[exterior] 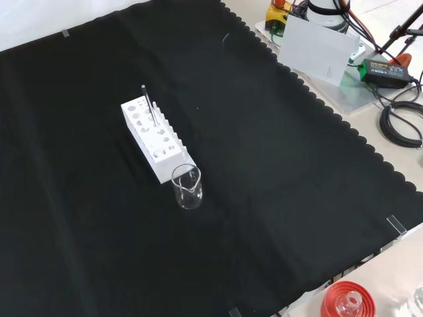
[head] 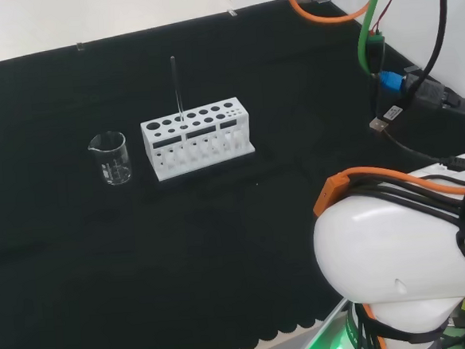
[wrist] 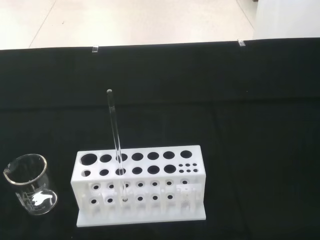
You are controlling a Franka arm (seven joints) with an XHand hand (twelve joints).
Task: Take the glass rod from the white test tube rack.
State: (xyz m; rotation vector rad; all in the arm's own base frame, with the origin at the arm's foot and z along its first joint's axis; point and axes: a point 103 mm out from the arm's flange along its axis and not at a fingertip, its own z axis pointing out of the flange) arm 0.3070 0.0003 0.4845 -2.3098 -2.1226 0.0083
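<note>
Black cloth (head: 222,247), white test tube rack (head: 197,138), glass rod (head: 176,89) standing near-upright in it, beaker (head: 110,157) beside, hand's state cannot be told.

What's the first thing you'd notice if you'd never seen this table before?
The white test tube rack stands out brightly in the middle of the black cloth. A thin glass rod pokes straight up out of one of its holes. A small clear beaker stands apart from the rack, just off one of its short ends.
</note>
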